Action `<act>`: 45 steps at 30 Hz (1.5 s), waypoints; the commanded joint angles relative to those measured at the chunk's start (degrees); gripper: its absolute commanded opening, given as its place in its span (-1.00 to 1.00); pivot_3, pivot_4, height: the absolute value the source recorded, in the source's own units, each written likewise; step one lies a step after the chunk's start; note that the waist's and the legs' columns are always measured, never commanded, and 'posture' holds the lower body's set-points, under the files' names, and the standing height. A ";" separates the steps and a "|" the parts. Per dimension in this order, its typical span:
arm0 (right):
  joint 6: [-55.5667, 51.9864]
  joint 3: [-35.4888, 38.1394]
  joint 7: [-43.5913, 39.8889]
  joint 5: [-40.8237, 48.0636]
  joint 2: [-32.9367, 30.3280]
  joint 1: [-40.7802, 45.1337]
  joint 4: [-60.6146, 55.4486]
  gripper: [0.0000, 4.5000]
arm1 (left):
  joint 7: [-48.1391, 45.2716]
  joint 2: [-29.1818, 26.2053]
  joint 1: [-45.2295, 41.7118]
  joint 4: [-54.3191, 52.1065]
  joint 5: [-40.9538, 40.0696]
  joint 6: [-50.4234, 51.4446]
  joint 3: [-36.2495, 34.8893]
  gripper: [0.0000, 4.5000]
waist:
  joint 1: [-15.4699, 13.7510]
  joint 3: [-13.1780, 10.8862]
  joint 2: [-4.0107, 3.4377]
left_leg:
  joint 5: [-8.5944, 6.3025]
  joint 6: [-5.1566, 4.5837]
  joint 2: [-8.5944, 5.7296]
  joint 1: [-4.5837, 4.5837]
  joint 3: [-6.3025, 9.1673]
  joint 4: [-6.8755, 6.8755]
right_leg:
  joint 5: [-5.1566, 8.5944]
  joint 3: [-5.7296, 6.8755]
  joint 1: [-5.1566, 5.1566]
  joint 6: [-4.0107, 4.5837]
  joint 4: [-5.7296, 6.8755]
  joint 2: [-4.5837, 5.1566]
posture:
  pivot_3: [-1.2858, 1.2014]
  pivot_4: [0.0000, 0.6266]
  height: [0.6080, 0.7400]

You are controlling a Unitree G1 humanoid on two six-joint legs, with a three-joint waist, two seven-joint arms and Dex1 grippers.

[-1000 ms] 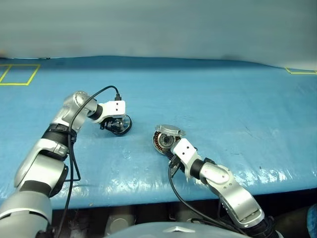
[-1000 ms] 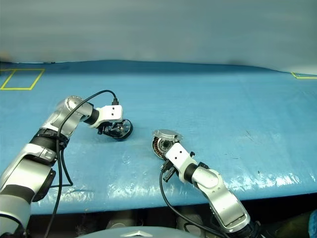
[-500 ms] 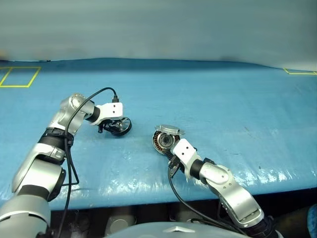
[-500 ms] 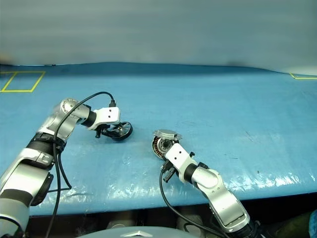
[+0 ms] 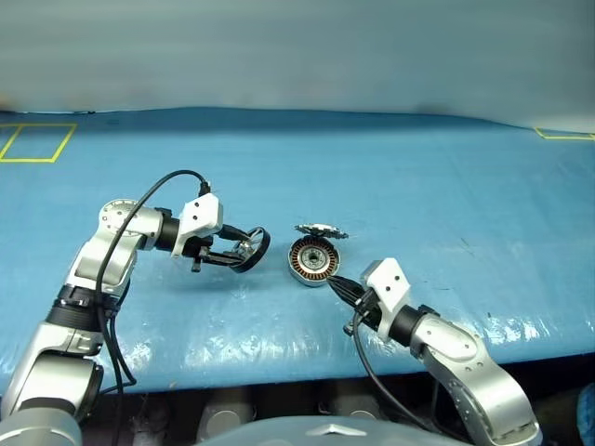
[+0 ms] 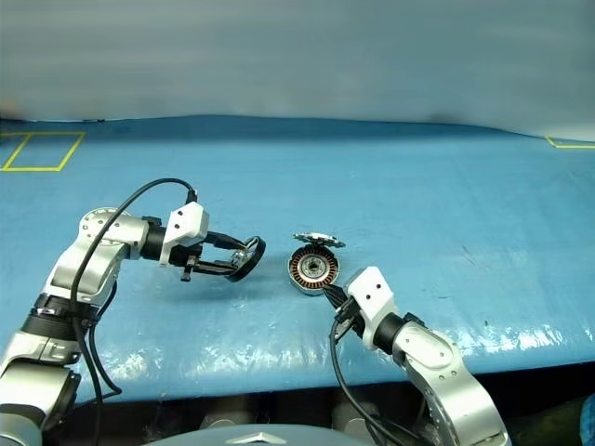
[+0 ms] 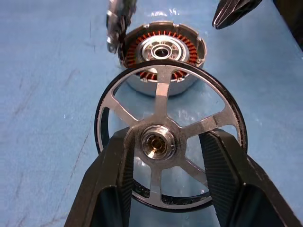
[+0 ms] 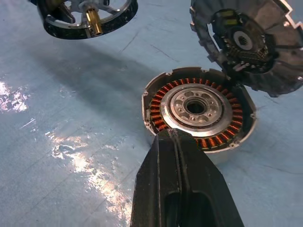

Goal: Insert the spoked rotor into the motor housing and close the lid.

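Glossy blue table sheet (image 5: 418, 177), yellow tape squares (image 5: 37, 141), grey wall (image 5: 297, 46)

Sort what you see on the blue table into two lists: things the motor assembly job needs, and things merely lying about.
Part of the job:
- spoked rotor, gripped at its hub by the left gripper
- motor housing, open, copper windings showing
- lid, tilted up behind the housing
- right gripper, shut, beside the housing

Just lying about:
- yellow tape squares on the blue table cover

Spoked rotor (image 5: 249, 248) in left claw (image 5: 234, 252)
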State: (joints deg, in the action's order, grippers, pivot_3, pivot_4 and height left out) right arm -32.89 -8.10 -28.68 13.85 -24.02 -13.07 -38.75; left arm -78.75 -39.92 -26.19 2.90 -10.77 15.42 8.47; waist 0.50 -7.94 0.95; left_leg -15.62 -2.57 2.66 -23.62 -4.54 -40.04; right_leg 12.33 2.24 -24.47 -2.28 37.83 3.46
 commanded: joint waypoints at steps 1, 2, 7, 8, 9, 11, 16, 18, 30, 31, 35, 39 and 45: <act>-0.03 2.48 0.32 1.83 -0.45 -0.30 -3.50 -1.00 | 1.69 1.27 1.06 -4.31 -1.11 0.45 1.17 -0.21 | -0.04 0.00 0.00 | 0.02 0.01 0.00 0.03 0.00 0.00 | 0.00 0.00 0.01 0.00 0.02 0.00 | 0.03 -0.52 1.00; -0.19 3.12 0.55 2.21 -0.44 -0.44 -3.80 -1.00 | 1.93 2.05 1.29 -4.69 -0.67 0.30 2.56 -0.21 | -0.12 0.00 0.00 | 0.05 0.02 0.00 0.03 0.01 0.00 | -0.01 0.00 0.01 0.01 0.04 -0.01 | 0.03 -0.52 1.00; -0.89 4.40 0.31 4.60 -0.88 -1.38 -5.40 -1.00 | 3.56 7.37 -0.39 -2.39 0.63 -3.12 7.24 -0.21 | -0.70 0.00 0.00 | 0.07 -0.04 -0.05 -0.01 0.01 0.00 | -0.02 -0.03 0.01 0.01 0.00 0.03 | 0.03 -0.52 1.00; -0.97 4.41 0.31 5.03 -0.85 -1.82 -5.86 -1.00 | 4.04 8.52 -0.92 -1.48 1.00 -3.99 7.78 -0.21 | -0.86 0.00 0.00 | 0.07 -0.05 -0.05 -0.04 0.02 0.00 | -0.03 -0.03 0.00 0.01 -0.01 0.02 | 0.03 -0.52 1.00; -1.09 4.35 0.38 5.46 -0.77 -2.32 -6.35 -1.00 | 3.88 9.61 -1.33 -0.80 0.82 -4.75 8.31 -0.21 | -0.93 0.00 0.01 | 0.07 -0.05 -0.08 -0.05 0.03 0.00 | -0.03 -0.02 0.00 0.01 -0.01 0.02 | 0.03 -0.52 1.00; -1.24 3.91 0.73 5.59 -0.79 -2.95 -6.80 -1.00 | 4.52 11.61 -2.07 0.66 0.61 -5.68 8.79 -0.21 | -1.06 0.00 0.00 | 0.06 -0.05 -0.12 -0.06 0.03 0.00 | -0.03 -0.02 -0.02 0.02 -0.02 -0.01 | 0.03 -0.52 1.00; -1.07 3.39 1.93 5.82 -0.21 -4.59 -7.41 -1.00 | 6.17 14.01 -5.24 6.15 2.87 -9.78 9.86 -0.21 | -1.17 0.00 0.00 | 0.07 -0.04 -0.17 -0.03 0.02 0.01 | -0.02 -0.02 -0.01 0.06 0.00 -0.09 | 0.03 -0.52 1.00; -0.81 3.19 2.28 5.54 -0.24 -5.04 -7.48 -1.00 | 7.03 14.90 -6.63 8.06 3.62 -10.79 10.14 -0.21 | -1.26 0.00 0.00 | 0.07 -0.04 -0.14 -0.03 0.03 0.01 | -0.02 -0.01 -0.01 0.06 0.00 -0.08 | 0.03 -0.52 1.00; 1.02 1.58 3.69 4.57 0.53 -6.11 -6.58 -1.00 | 5.63 18.33 -10.64 12.42 2.15 -10.19 9.76 -0.21 | -1.27 0.00 0.00 | 0.05 -0.07 -0.12 -0.10 0.05 0.01 | -0.02 -0.01 -0.03 0.05 -0.06 -0.04 | 0.03 -0.52 1.00; 1.16 1.32 3.82 4.45 0.53 -6.11 -6.43 -1.00 | 5.55 18.54 -10.78 12.67 2.11 -10.21 9.71 -0.21 | -1.26 -0.01 0.01 | 0.05 -0.07 -0.12 -0.09 0.04 0.01 | -0.02 -0.01 -0.03 0.05 -0.06 -0.04 | 0.03 -0.52 1.00; 1.07 0.49 4.90 3.55 0.69 -5.35 -5.50 -1.00 | 7.47 18.13 -12.00 16.47 7.70 -14.37 12.49 -0.21 | -1.26 -0.01 0.01 | 0.05 -0.07 -0.14 -0.09 0.05 0.01 | -0.02 -0.01 -0.03 0.05 -0.05 -0.05 | 0.03 -0.52 1.00; 0.87 0.78 5.71 3.43 0.92 -5.17 -5.20 -1.00 | 7.40 17.59 -12.89 17.59 9.22 -14.22 13.19 -0.21 | -1.27 -0.01 0.01 | 0.05 -0.07 -0.14 -0.11 0.06 0.01 | -0.02 -0.01 -0.04 0.06 -0.06 -0.06 | 0.03 -0.52 1.00; 0.74 0.44 6.33 3.12 1.17 -5.16 -4.79 -1.00 | 5.90 16.94 -13.39 16.56 10.10 -15.59 14.02 -0.21 | -1.20 -0.01 0.01 | 0.05 -0.08 -0.09 -0.10 0.05 0.01 | -0.01 0.00 -0.05 0.06 -0.06 -0.05 | 0.03 -0.52 1.00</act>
State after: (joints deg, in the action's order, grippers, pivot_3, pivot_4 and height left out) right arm -32.92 -8.02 -22.64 17.02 -23.05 -18.52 -43.07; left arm -72.31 -22.38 -38.53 20.35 -1.23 0.49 22.08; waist -0.69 -7.95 0.96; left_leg -15.57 -2.65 2.57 -23.72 -4.49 -40.03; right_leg 12.33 2.24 -24.52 -2.22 37.77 3.40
